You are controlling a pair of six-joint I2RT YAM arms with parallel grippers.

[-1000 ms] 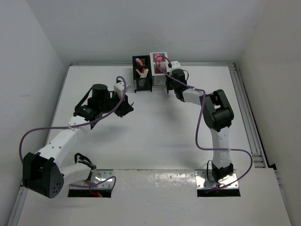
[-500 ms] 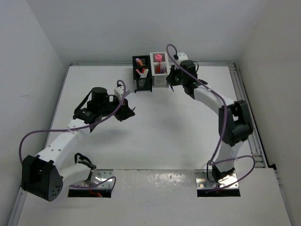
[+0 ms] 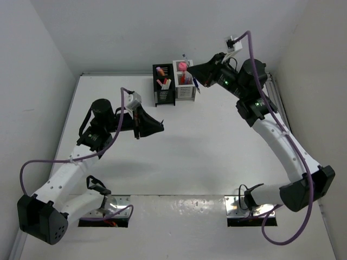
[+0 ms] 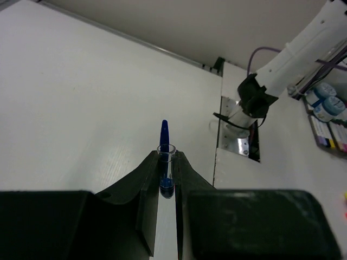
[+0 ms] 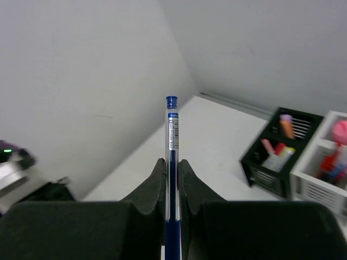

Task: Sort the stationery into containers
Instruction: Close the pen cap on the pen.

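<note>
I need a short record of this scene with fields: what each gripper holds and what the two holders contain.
Left gripper: shut on left blue pen
Right gripper: shut on right blue pen
Black holder: several small items inside, one red
White holder: touching the black one; pink piece and pens inside

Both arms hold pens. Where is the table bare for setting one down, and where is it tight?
The middle of the table is bare, between the left gripper, the right arm and the black holder. So is the far-left corner beside that holder. Crowded: around the white holder, where the right gripper hangs with its pen.
</note>
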